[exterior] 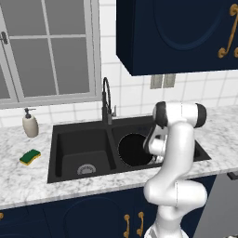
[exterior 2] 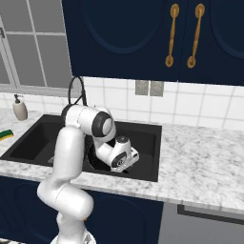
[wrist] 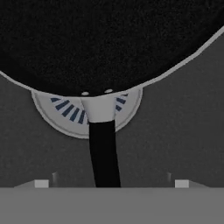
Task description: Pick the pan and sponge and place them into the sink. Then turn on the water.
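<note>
Pan [wrist: 105, 39] lies in sink [exterior: 65, 139], handle running between spread-apart fingers [wrist: 111, 183], untouched.

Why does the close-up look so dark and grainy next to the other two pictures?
Hand view: the black pan sits close to the lens, speckled and coarse. Left base view: even, flat light, with the sponge bright on pale marble. Right base view: soft, slightly blurred edges.

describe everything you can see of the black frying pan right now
The round, shallow, all-black frying pan lies flat in the right basin of the black double-basin sink, filling about the left half of it. Its inside looks matte and empty. In the hand view a short black handle joins the rim by a pale metal neck, over the round silver drain. The open two-finger gripper straddles that handle without gripping it.
</note>
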